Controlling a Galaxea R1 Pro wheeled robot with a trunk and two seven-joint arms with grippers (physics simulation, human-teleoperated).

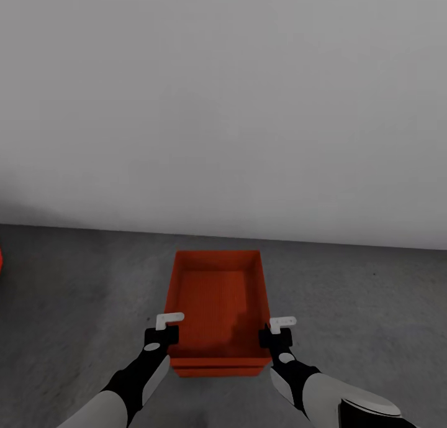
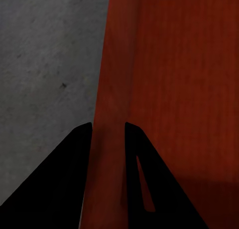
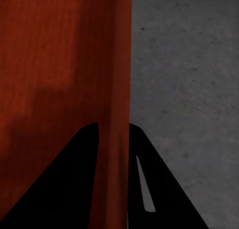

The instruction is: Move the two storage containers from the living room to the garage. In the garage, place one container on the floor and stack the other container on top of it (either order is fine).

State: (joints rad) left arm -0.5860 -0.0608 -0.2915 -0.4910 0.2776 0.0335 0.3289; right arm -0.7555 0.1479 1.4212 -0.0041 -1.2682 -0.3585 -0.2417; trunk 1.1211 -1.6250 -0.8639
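A plain white-grey wall fills the top of the frame, and the grey floor (image 1: 74,304) lies below it. At the lower left, the left gripper (image 1: 162,332) has its jaws pinched on the left wall of the orange-red container (image 1: 217,304), low in the middle. At the lower right, the right gripper (image 1: 275,335) pinches the other wall. Two holds likely keep it level. It seems to sit on a second bin, whose edge peeks out below.

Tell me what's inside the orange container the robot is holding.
Nothing visible: the container shows a bare orange bottom, both grippers clamping its side walls. A second orange edge peeks out beneath; what's under it is hidden.
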